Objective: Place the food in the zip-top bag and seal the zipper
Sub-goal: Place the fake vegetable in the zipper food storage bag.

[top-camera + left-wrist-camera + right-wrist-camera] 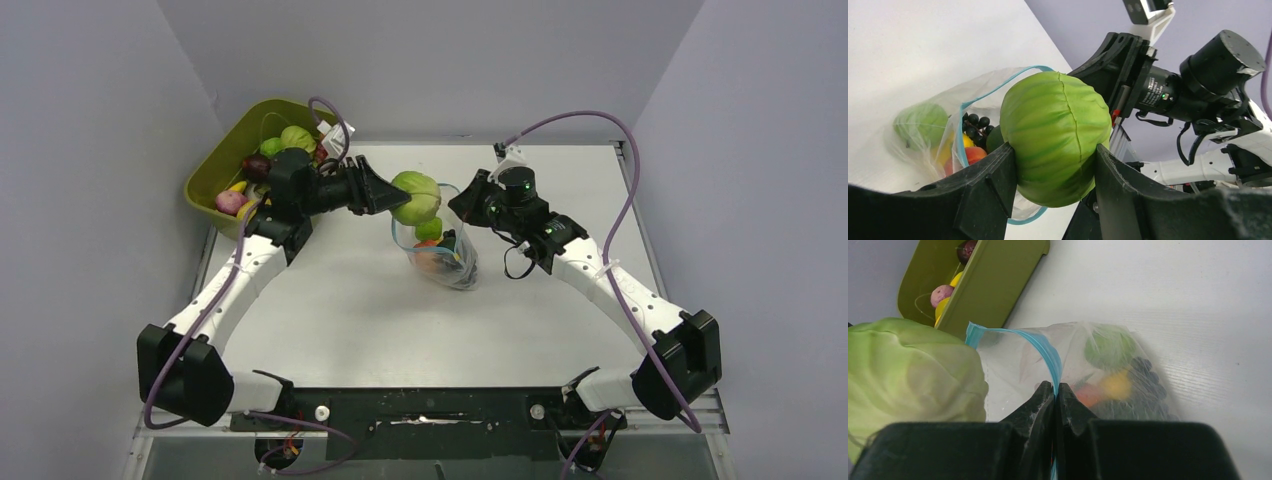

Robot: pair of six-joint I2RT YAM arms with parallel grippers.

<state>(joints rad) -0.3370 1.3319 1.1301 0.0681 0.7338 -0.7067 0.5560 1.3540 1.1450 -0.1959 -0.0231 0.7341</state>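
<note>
**Green cabbage held at the mouth of the bag**

Green and ribbed, the cabbage (pixel 1055 135) sits clamped between the left fingers (pixel 990 180), one pressed to each side, spread as wide as the cabbage itself. It hangs over the far-left part of the zip-top bag (pixel 440 255)'s open mouth; whether it touches the plastic cannot be told.

The bag stands near the middle of the counter (pixel 350 310), a little toward the far edge, its mouth turned up. The right fingers (pixel 1040 405) are closed tight together on the bag's right rim, pinching the teal zipper (pixel 1045 352), which curves away from them in an open loop toward the cabbage.

Through the clear plastic other food (pixel 1108 347) shows: a round green piece, something yellow, something orange-red, and a cluster of dark grapes.

At the far-left corner of the counter lies the olive tub (pixel 215 180), tilted, with more toy fruit in it: green, yellow, pink and dark purple pieces.
</note>
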